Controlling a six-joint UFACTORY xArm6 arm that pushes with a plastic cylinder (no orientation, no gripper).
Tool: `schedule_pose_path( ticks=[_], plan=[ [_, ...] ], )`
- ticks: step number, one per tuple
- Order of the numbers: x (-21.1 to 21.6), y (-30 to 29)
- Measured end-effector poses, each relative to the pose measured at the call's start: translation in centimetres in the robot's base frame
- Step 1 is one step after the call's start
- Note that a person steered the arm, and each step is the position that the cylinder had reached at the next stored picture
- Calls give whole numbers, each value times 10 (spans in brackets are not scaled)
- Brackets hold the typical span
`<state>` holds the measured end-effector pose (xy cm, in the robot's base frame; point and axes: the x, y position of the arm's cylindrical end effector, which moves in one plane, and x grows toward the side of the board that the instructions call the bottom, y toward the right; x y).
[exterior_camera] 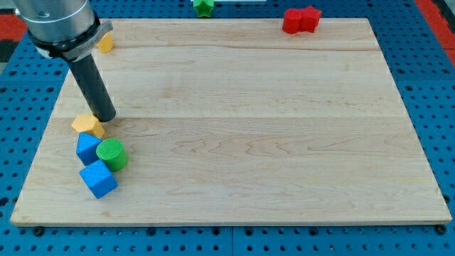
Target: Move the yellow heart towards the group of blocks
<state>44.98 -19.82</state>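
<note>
A yellow block (pixel 87 126) lies near the board's left edge; its shape is hard to make out from here. It touches the top of a group made of a blue block (pixel 88 147), a green cylinder (pixel 111 154) and a blue cube (pixel 98 178). My tip (pixel 106 119) rests on the board just to the upper right of this yellow block, touching or almost touching it. A second yellow block (pixel 106 44) sits at the top left corner, partly hidden behind the arm.
The wooden board (pixel 242 142) lies on a blue perforated table. A green star (pixel 204 6) sits just beyond the board's top edge. Two touching red blocks (pixel 301 19) sit at the top right edge.
</note>
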Motion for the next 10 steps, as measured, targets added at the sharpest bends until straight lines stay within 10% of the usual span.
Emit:
schedule_pose_path(
  ticks=[7, 10],
  plan=[
    [-258, -100],
    [-258, -44]
  ],
)
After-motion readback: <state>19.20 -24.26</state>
